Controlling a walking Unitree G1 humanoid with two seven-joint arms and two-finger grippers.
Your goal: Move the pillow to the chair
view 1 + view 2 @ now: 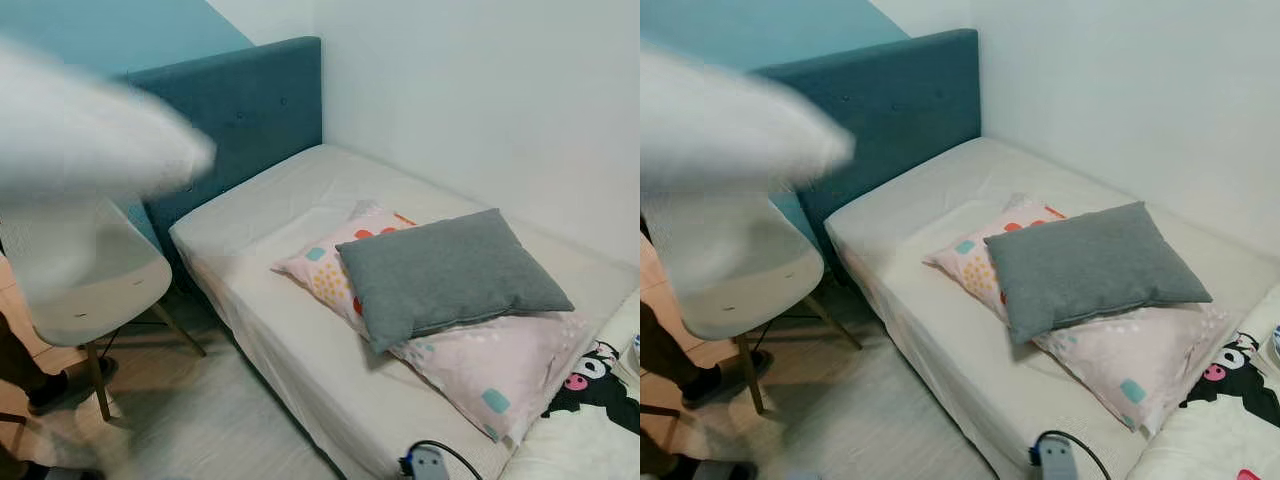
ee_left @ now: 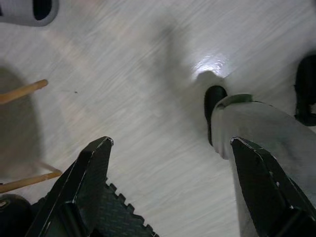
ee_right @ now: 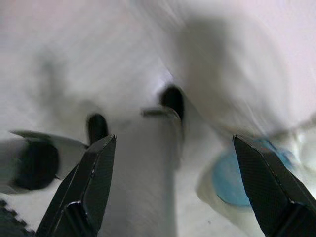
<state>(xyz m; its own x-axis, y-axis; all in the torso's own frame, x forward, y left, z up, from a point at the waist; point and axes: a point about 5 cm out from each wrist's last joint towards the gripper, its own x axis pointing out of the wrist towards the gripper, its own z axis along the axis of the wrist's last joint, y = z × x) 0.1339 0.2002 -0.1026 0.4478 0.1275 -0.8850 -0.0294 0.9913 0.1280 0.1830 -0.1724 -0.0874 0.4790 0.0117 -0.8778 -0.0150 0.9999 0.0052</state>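
Beside the bed, at the robot's left, a white chair with wooden legs stands on the pale floor. A large white blurred shape — soft-edged, too smeared to name with certainty — sits above the chair's seat, covering the chair's back. On the mattress a grey pillow lies tilted on top of a pink patterned pillow, the two touching, both toward the foot side away from the teal headboard. A black-and-white cartoon blanket lies at the near right corner, and a small grey part of the robot's right arm with a black cable shows in front of the bed's near edge.

The left gripper hangs over the floor with its fingers spread wide — nothing between them; wooden chair legs and a dark mat show near it. The right gripper likewise hangs with fingers wide apart and nothing in its grasp, over a blurred floor where a light blue round thing can be made out.
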